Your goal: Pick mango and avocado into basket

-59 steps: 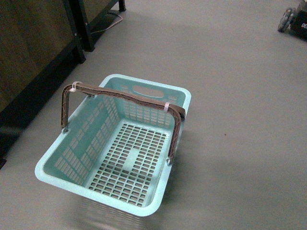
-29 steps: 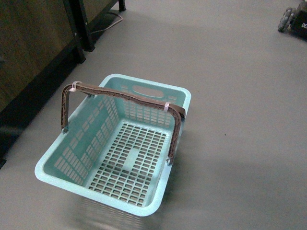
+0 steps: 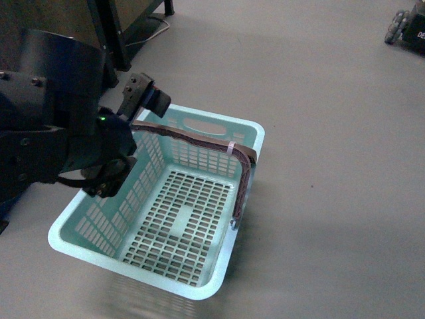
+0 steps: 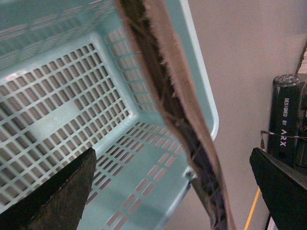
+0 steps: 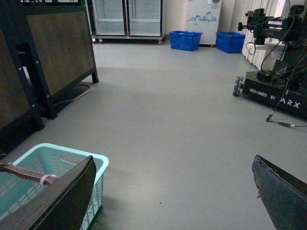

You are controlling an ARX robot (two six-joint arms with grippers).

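- Since half a second ago, the black left arm [image 3: 60, 139] has swung into the front view, and it now covers the far-left part of the basket [image 3: 247, 127]. The basket itself has not shifted.
- Front view: the pale teal basket sits on the grey floor [image 3: 332, 166], with its brown-grey handle [image 3: 199, 139] standing up across it and a white tie [image 3: 230, 147] on the handle. The arm's end seems to hang over the basket's left wall, though it is too dark to make out how it is set. A wheeled base [image 3: 405, 26] stands well apart at the far right.
- Left wrist view: the left gripper [image 4: 172, 153] is spread wide, grasping nothing. It hangs above the basket's slotted bottom and raised handle. A black unit marked ARX [image 4: 287, 120] stands well away from the basket.
- Right wrist view: the right gripper [image 5: 173, 160] is also spread wide and grasps nothing, held over bare floor. One corner of the basket lies just beside its finger. Two blue crates [image 5: 184, 40] stand by the far wall.
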